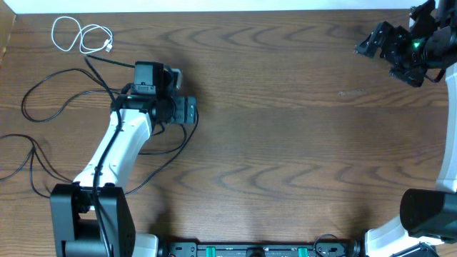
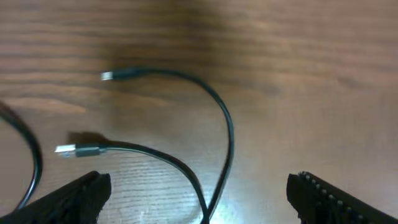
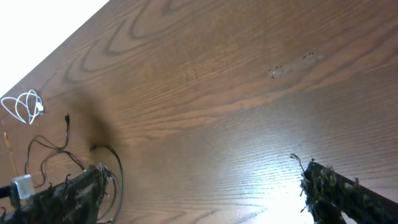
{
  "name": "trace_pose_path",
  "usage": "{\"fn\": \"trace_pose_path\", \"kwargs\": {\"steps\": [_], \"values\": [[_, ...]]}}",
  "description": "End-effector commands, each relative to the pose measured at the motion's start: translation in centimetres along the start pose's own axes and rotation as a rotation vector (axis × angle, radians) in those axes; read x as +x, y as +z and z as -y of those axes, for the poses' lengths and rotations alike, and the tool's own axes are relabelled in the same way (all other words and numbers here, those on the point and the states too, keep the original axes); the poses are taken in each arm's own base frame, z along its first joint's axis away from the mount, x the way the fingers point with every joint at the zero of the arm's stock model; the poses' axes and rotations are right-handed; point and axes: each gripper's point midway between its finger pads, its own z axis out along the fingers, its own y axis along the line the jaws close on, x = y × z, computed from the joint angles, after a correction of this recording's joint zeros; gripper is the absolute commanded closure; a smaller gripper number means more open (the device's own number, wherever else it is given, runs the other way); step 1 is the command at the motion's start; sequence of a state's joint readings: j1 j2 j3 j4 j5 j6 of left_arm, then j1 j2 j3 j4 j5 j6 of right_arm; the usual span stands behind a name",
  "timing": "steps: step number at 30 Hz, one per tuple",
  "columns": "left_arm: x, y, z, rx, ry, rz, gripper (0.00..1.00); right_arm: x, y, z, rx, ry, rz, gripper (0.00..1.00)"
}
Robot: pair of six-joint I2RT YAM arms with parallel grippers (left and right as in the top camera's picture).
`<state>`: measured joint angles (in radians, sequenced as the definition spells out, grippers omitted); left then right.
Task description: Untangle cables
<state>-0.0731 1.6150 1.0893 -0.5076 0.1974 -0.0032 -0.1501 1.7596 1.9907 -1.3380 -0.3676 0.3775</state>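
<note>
The short white cable point(image 1: 82, 37) lies coiled at the table's far left corner. Black cables point(image 1: 50, 96) loop over the left side of the table, around and under my left arm. My left gripper point(image 1: 183, 111) hovers low over them, open and holding nothing. In the left wrist view, two black cables point(image 2: 227, 124) cross on the wood midway between my left gripper's point(image 2: 199, 199) fingertips point(image 2: 78, 194). Their plug ends point(image 2: 68, 149) lie free further out. My right gripper point(image 1: 378, 44) hangs open and empty at the far right corner, well away from all the cables.
A third black strand point(image 2: 34, 158) curves along the left edge of the left wrist view. Thicker black wires run down my left arm to its base point(image 1: 86, 214). The right wrist view shows bare wood under my right gripper point(image 3: 205, 193) and the distant white cable point(image 3: 25, 106).
</note>
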Motion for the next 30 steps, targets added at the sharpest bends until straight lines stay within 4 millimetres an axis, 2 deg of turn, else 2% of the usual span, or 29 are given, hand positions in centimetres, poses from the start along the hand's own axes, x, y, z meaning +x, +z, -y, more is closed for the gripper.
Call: {"fn": "trace_pose_path", "kwargs": {"steps": [1,6,8,15,26,28,30], "values": [[0.6,1.5,-1.4,-0.063,-0.183,-0.04,0.04,0.0,-0.7,-0.8,-0.016,-0.027,0.015,0.01],[2.6,4.2,-3.6,-0.19,-0.361,-0.11,0.11,0.1,-0.7,-0.7,-0.015,-0.027,0.015,0.01],[2.8,5.0,-3.8,-0.197,-0.406,-0.116,0.14,0.1,-0.7,-0.7,-0.014,-0.026,0.013,0.01],[2.4,6.4,-4.0,-0.193,-0.415,-0.099,0.5,0.0,-0.7,-0.7,-0.016,-0.027,0.016,0.01],[4.8,8.8,-4.5,-0.225,-0.486,-0.182,0.54,0.1,-0.7,-0.7,-0.014,-0.026,0.013,0.01],[5.1,9.2,-4.6,-0.228,-0.486,-0.192,0.64,0.1,-0.7,-0.7,-0.014,-0.026,0.013,0.01],[5.5,9.5,-4.7,-0.233,-0.487,-0.206,0.8,0.1,-0.7,-0.7,-0.014,-0.026,0.012,0.01]]}}
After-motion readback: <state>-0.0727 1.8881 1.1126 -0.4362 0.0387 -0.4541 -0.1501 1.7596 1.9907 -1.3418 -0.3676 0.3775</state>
